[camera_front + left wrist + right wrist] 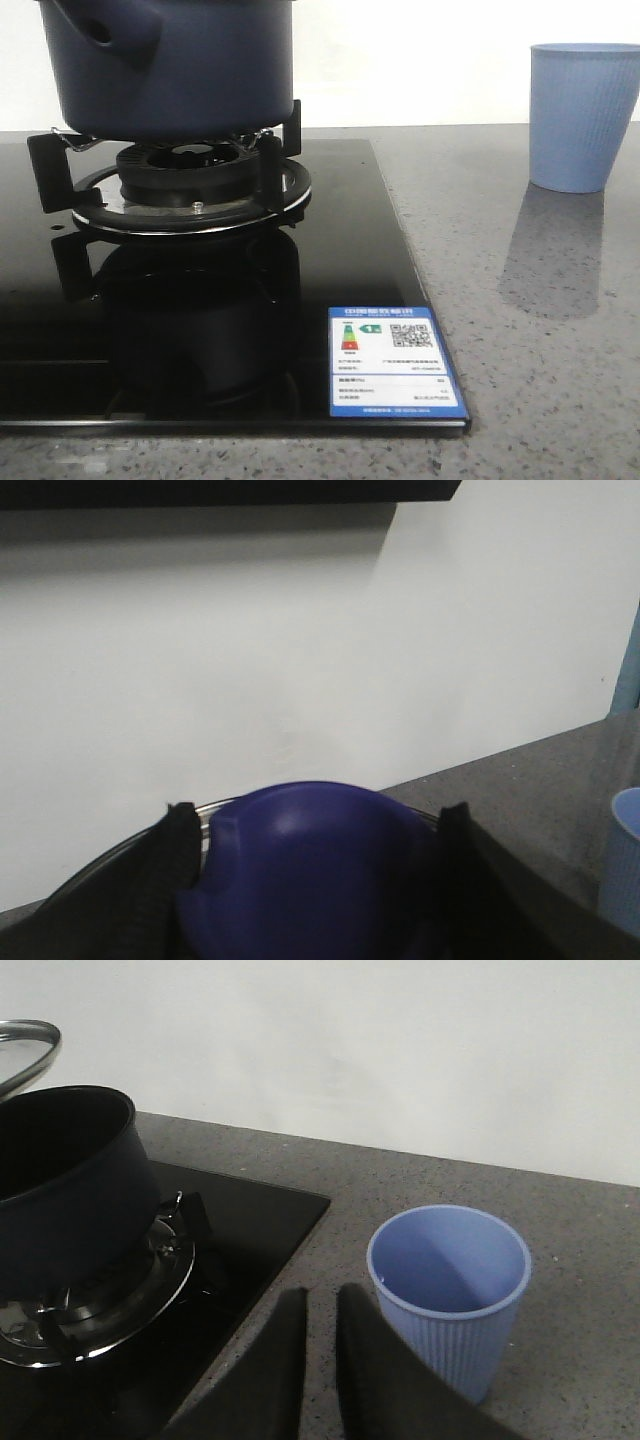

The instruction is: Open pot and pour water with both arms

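Left pincer [315, 880] gripping lid knob [310, 860], cup [449, 1285] empty

The pot [175, 70] has smooth matt navy sides; its lid [25, 1045] looks like glass with a shiny metal rim, its knob [310, 870] smooth blue plastic. The hob [380, 260] is glossy black glass. Just beside the right gripper [320, 1345], the cup [450, 1295] is ribbed matt plastic on speckled grey stone-like counter [540, 330]

The pot [170, 65] sits on the burner [185, 185] at the left; the cup [582, 115] stands well apart on the right.
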Motion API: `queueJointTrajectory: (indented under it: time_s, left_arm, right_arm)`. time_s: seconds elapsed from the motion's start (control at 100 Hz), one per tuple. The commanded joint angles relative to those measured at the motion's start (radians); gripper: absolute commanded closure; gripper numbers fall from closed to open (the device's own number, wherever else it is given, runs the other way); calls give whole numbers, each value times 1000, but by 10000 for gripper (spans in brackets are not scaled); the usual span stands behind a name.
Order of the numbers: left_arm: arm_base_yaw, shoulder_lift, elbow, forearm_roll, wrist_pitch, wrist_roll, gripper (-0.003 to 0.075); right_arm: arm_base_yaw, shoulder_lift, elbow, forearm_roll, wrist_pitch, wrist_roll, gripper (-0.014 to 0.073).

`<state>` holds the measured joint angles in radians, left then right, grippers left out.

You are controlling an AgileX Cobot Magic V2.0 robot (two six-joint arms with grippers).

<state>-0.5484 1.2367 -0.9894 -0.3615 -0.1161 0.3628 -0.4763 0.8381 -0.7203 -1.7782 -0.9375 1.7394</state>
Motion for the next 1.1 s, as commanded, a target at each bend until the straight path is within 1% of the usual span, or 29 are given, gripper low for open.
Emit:
queueJointTrajectory:
  time_s: [0.0, 0.23, 0.74, 0.79, 0.89, 0.94, 1.09]
  left_arm:
    - [-8, 0, -37, 9, -138, 1, 351]
    - [-8, 54, -37, 9, -142, 1, 351]
    - [-8, 102, -37, 9, -132, 1, 350]
    - [-8, 102, -37, 9, -128, 1, 332]
    - [-8, 102, -37, 9, -120, 1, 225]
    - [-8, 100, -37, 9, -120, 1, 192]
    - [-8, 72, -37, 9, -115, 1, 183]
  right_arm:
    - [-8, -8, -27, 53, 8, 3, 571]
    - [-8, -8, -27, 53, 6, 4, 571]
    - [-8, -8, -27, 52, 6, 4, 571]
    - [-6, -8, -27, 47, 6, 4, 571]
    - [10, -4, -27, 36, 6, 4, 571]
    - [30, -1, -27, 34, 6, 4, 571]
    - [120, 2, -27, -8, 36, 4, 571]
